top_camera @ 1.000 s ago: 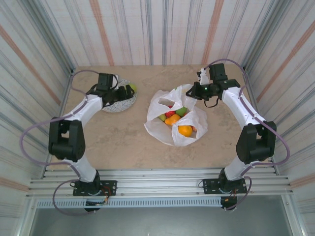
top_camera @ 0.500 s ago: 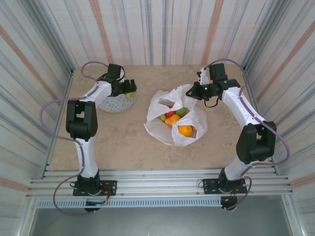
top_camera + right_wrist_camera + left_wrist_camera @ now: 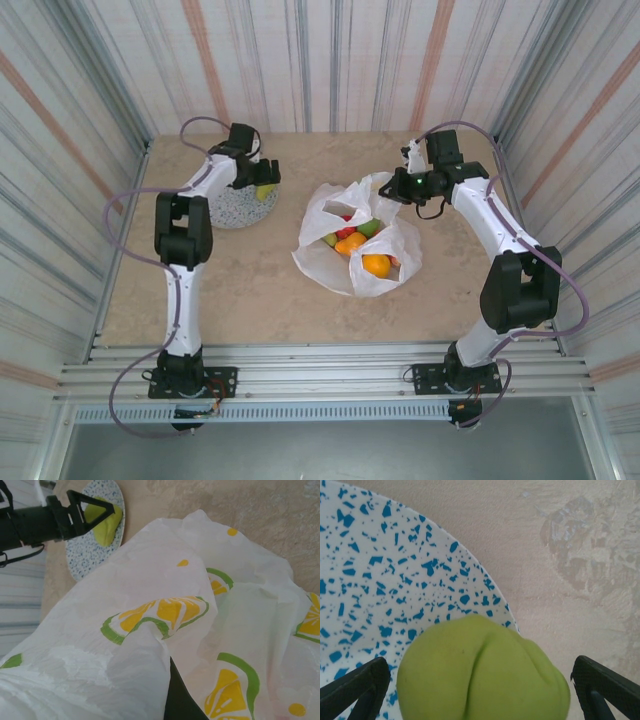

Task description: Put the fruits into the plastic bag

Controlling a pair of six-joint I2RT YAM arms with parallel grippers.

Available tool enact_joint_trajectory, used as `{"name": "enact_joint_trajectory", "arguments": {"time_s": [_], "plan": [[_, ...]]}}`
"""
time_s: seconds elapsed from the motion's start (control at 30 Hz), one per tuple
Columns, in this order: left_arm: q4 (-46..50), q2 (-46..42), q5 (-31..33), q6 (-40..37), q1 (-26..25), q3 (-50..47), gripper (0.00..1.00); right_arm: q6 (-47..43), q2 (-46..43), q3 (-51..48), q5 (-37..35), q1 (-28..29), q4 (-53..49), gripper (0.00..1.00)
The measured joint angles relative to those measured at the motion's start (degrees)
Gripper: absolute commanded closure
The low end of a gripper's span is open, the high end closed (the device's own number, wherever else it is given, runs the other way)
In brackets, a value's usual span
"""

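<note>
Left fingers repositioned, straddling green fruit

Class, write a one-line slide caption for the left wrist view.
Green fruit between the fingers, at the edge of a blue-speckled plate.

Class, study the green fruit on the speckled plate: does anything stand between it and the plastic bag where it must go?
Nothing visible does. Only bare table separates the plate from the plastic bag. The left gripper straddles the green fruit, and the bag's mouth gapes upward.
</note>
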State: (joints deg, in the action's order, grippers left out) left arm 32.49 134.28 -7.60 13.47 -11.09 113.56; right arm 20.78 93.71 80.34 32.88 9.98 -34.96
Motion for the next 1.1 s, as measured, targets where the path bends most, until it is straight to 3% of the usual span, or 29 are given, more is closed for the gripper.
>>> {"name": "enact_joint_trajectory", "arguments": {"time_s": [0.33, 0.6, 0.8, 1.1], "plan": [[1.88, 1.33, -0.17, -1.70, 0.00, 1.86, 0.27, 0.02, 0.00, 0.00, 0.00, 0.00, 0.00, 1.00], [1.62, 0.22, -0.24, -1.70, 0.00, 0.68, 0.30, 0.02, 0.00, 0.00, 0.00, 0.00, 0.00, 1.00], [0.66, -6.73, -0.31, -1.49, 0.00, -3.65, 0.30, 0.02, 0.00, -0.33, 0.00, 0.00, 0.02, 1.00], [-4.42, -24.13, -2.32, 0.81, 0.00, -10.14, 0.30, 0.02, -0.02, -0.35, 0.00, 0.00, 0.02, 1.00]]}}
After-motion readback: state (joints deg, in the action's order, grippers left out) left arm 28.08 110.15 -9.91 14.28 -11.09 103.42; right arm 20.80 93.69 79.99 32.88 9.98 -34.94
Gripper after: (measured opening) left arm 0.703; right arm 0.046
